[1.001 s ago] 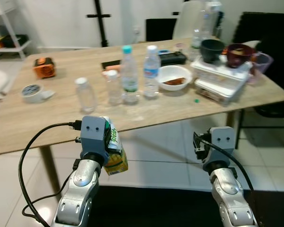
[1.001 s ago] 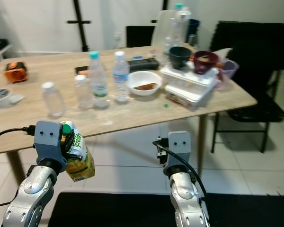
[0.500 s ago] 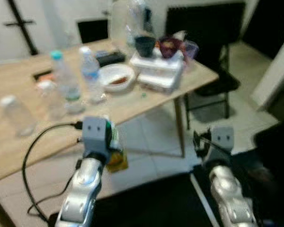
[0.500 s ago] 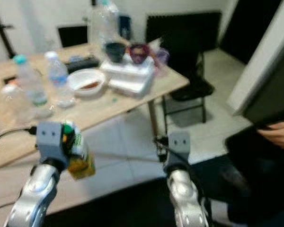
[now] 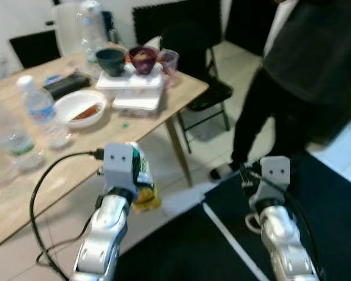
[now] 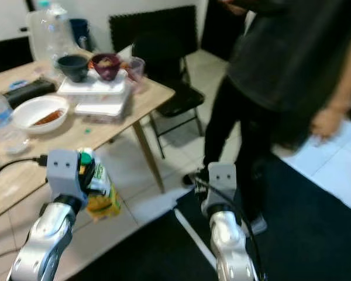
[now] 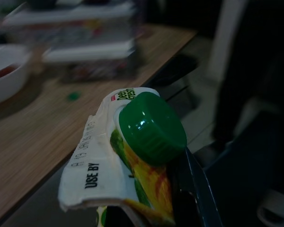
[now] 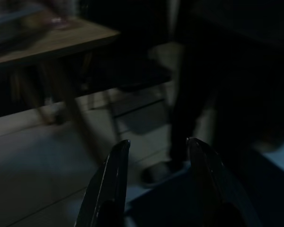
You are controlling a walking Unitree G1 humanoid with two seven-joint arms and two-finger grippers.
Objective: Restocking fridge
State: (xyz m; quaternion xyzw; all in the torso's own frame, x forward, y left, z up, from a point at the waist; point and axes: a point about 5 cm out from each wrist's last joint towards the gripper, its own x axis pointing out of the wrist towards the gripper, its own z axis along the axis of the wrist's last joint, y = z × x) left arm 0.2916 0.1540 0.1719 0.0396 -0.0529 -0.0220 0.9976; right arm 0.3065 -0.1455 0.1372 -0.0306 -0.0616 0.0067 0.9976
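The left gripper (image 7: pixel 146 198) is clamped on a juice carton (image 5: pixel 141 184), held in the air just off the near edge of the wooden table (image 5: pixel 76 152). The carton's green cap (image 7: pixel 151 126) faces the wrist camera. The right gripper (image 8: pixel 154 184) hangs empty over the floor, its fingers (image 8: pixel 109 179) spread apart. On the table sit a white bowl (image 5: pixel 79 108), a water bottle (image 5: pixel 42 111) and stacked white containers (image 5: pixel 136 93) with two dark bowls on top. A person in dark clothes (image 5: pixel 298 76) stands on the right, beside a black chair (image 5: pixel 202 82).
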